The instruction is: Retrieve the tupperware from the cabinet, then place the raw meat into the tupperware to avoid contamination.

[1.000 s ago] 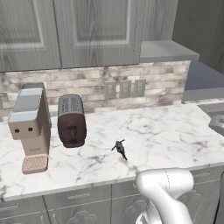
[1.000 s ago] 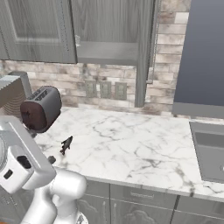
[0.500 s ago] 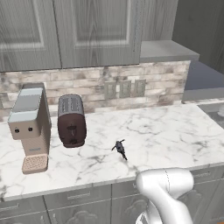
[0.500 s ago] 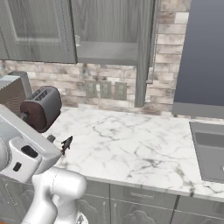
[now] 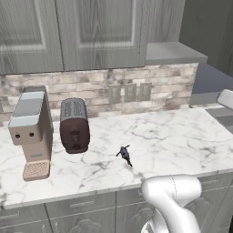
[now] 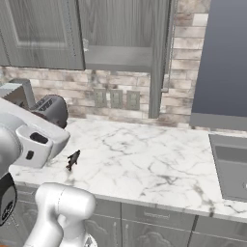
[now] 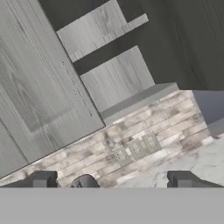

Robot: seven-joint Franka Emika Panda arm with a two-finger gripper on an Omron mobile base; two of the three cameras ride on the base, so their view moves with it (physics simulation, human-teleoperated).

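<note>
Two dark fingertips of the empty gripper are being held wide apart while the wide grey wood-grain wall cabinet, upper right, is being faced; its flat shelf should be approached squarely.

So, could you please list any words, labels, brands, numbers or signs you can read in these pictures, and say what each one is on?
There is no readable text anywhere in these pictures.
Coffee machine: two dark dots on its front, no lettering.
Toaster: plain, with a small dark knob and no brand mark.
Wall plates on the brick backsplash: blank.
Cabinet doors: bare wood grain, no labels.
</note>
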